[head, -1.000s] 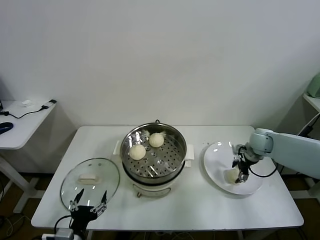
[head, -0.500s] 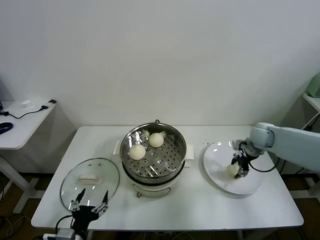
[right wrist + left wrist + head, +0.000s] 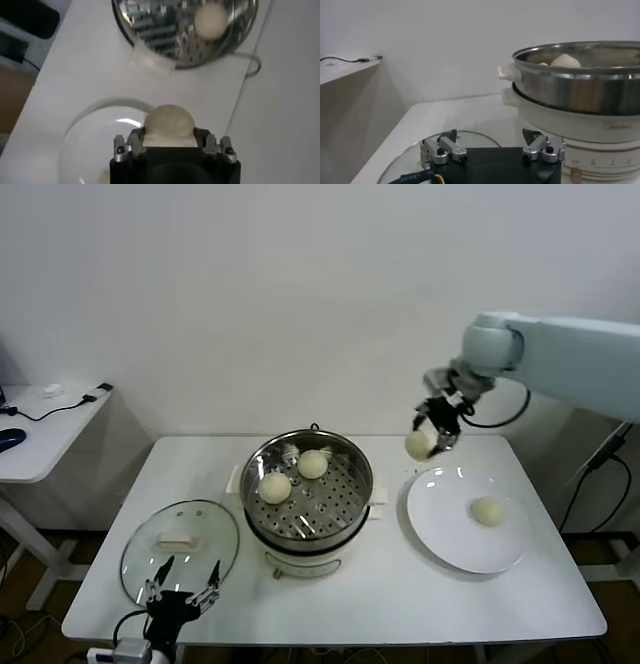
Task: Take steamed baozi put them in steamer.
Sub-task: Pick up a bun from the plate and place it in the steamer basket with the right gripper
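Since a second ago the right gripper [image 3: 433, 436] has risen off the white plate [image 3: 440, 529], clamped on a baozi [image 3: 418, 445] held above the table between plate and steamer [image 3: 307, 497]. One bun [image 3: 487, 510] remains on the plate; two [image 3: 275, 487] sit in the steamer. The left gripper [image 3: 182, 592], spread wide, hovers by the glass lid [image 3: 140, 559], its arm cut off.

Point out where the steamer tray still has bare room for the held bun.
Free: the steamer's near and right tray, ahead of the two buns crowding its far left. The right gripper holds its bun between steamer and plate.
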